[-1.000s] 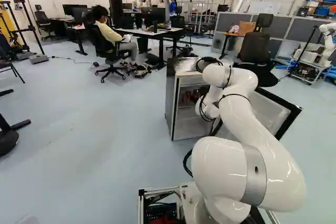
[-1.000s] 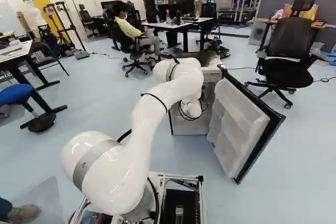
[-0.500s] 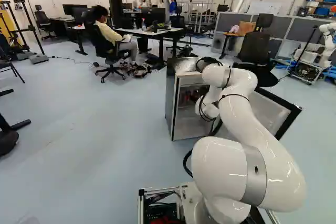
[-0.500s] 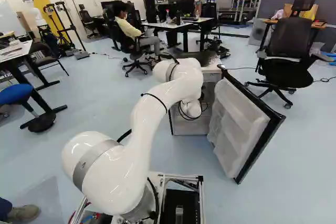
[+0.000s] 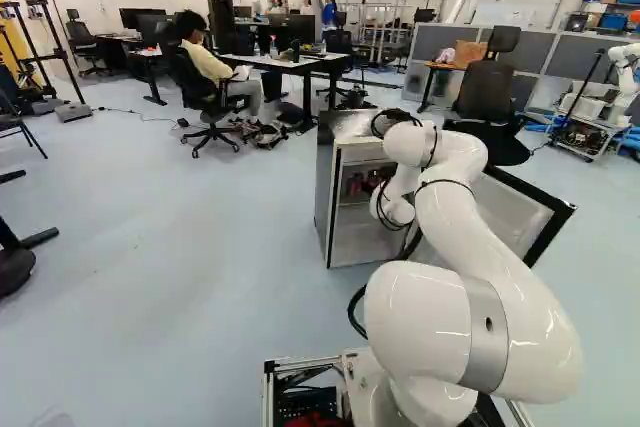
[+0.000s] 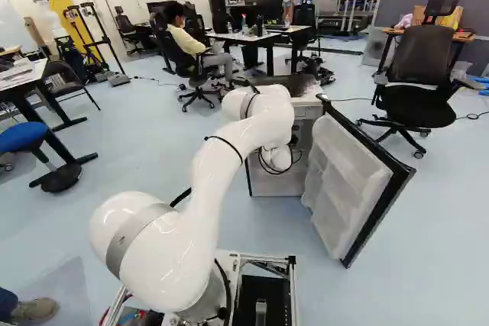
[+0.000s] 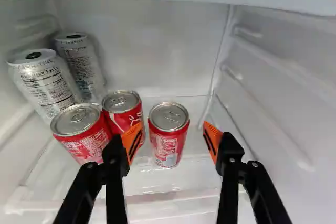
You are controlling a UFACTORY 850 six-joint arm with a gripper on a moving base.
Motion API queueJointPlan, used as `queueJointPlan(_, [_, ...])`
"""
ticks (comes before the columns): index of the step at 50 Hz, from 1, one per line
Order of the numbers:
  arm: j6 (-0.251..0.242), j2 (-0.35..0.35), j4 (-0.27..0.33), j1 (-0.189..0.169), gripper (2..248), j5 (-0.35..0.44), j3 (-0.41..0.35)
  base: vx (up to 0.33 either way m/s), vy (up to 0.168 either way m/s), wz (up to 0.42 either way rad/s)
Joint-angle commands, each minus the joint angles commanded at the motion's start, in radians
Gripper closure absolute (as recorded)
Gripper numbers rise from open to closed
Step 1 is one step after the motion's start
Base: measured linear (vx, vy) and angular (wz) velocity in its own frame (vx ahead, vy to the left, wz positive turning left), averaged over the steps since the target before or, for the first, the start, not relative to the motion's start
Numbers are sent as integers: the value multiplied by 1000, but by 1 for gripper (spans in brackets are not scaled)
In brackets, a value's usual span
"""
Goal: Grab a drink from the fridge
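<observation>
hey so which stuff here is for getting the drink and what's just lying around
For the job:
- open fridge
- three red cans
- two silver cans
- claw

Just around:
- blue stool
- black office chairs
- another robot

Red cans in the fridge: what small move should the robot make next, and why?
Probably ease the open jaws forward around the red can lined up between the orange pads: gaps show on both its sides, and neither pad appears to touch it.
</observation>
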State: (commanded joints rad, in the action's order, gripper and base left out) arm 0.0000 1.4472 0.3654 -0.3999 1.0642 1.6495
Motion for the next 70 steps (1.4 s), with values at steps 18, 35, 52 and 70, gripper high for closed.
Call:
queueJointPlan(18, [0,3,0,3,78,0,5,0,0,0])
queueJointPlan(35, [0,3,0,3,157,0,5,0,0,0])
queueJointPlan(52, [0,-27,0,3,157,0,-20,0,0,0])
queueJointPlan(70, [0,-50,0,2,157,0,-45,0,0,0])
